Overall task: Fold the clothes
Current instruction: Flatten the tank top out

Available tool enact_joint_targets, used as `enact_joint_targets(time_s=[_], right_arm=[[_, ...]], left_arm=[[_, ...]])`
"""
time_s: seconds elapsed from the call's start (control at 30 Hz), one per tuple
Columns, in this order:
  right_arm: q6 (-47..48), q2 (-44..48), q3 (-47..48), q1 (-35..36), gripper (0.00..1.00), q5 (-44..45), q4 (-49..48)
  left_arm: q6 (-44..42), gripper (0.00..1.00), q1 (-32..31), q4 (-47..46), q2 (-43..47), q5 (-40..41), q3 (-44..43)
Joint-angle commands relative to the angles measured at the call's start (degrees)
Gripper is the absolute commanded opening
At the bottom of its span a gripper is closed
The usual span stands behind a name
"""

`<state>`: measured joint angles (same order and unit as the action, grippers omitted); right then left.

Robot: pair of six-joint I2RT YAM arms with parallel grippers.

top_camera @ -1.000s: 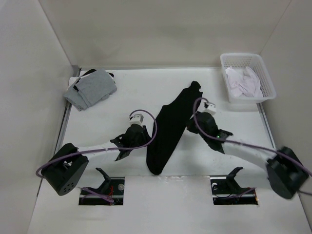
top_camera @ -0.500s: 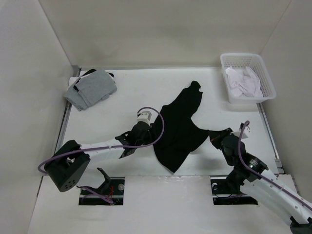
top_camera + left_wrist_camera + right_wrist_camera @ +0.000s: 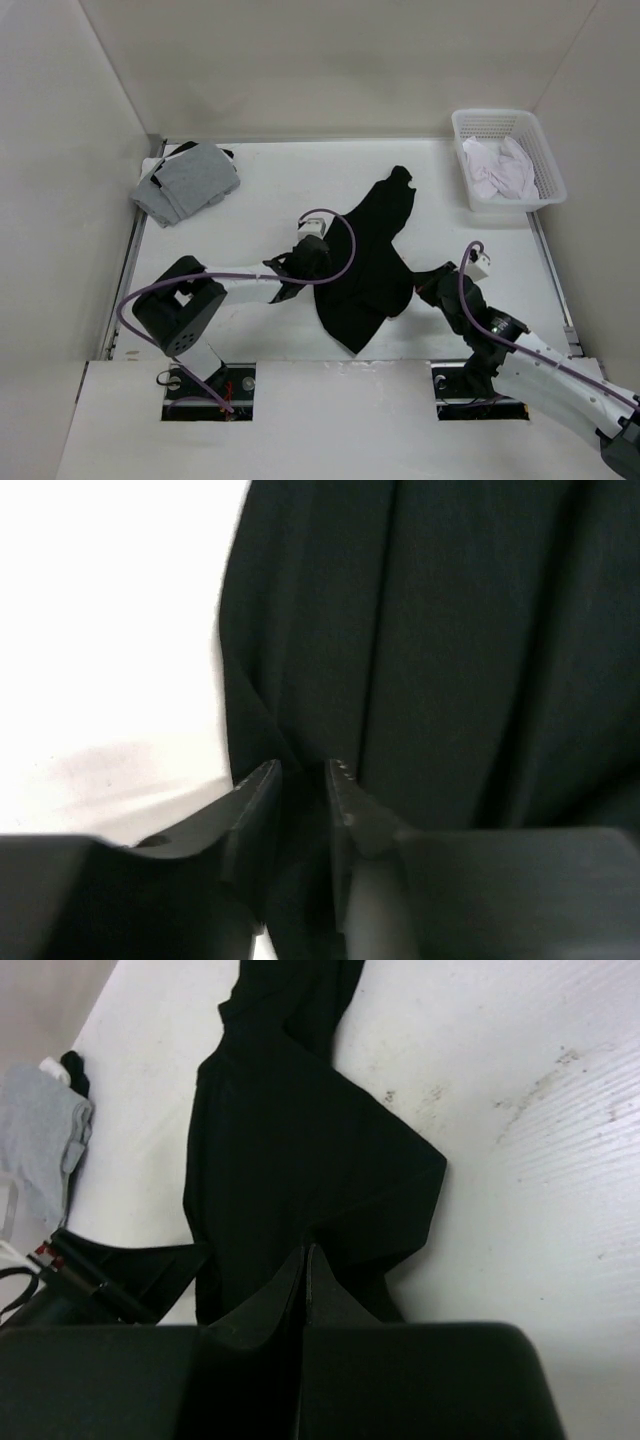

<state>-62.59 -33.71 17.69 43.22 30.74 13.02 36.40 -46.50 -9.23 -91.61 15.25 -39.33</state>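
The black sleeveless top (image 3: 370, 250) lies crumpled on the white table, running from the far middle down toward the near edge. My left gripper (image 3: 320, 268) is at its left edge. In the left wrist view the jaws (image 3: 303, 770) stand close together with a fold of the black top (image 3: 450, 630) between them, not yet pinched. My right gripper (image 3: 418, 288) is at the top's right side. In the right wrist view its fingertips (image 3: 305, 1248) are pressed shut on a crease of the black top (image 3: 290, 1140), and folds run toward them.
A stack of grey garments (image 3: 187, 180) lies at the far left and also shows in the right wrist view (image 3: 35, 1140). A white basket (image 3: 505, 125) with white garments (image 3: 500, 168) stands at the far right. Walls close in the table's sides.
The right gripper has dragged the top's right side toward the near right, spreading it wider. The left gripper has moved right and farther along the top's left edge.
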Motion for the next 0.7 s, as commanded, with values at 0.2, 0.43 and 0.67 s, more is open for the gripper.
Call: enact_joint_targets(time_s=[0.2,0.43,0.67], right_arm=[[4.3,3.6,0.5,-2.5,0.0,-2.9,-4.8],[13.3,4.7,12.1,-4.8,0.0,-3.1,-4.5],[6.3,8.3,7.6,0.6,0.0,-1.4,1.8]], left_arm=[[-2.4,0.0,3.7,2.0,1.3,2.8,-3.5],[-0.5,0.0,13.9,-3.4,7.5,0.9,-11.8],[-0.4,0.08,15.1,0.3,16.2,-2.3,-7.5]])
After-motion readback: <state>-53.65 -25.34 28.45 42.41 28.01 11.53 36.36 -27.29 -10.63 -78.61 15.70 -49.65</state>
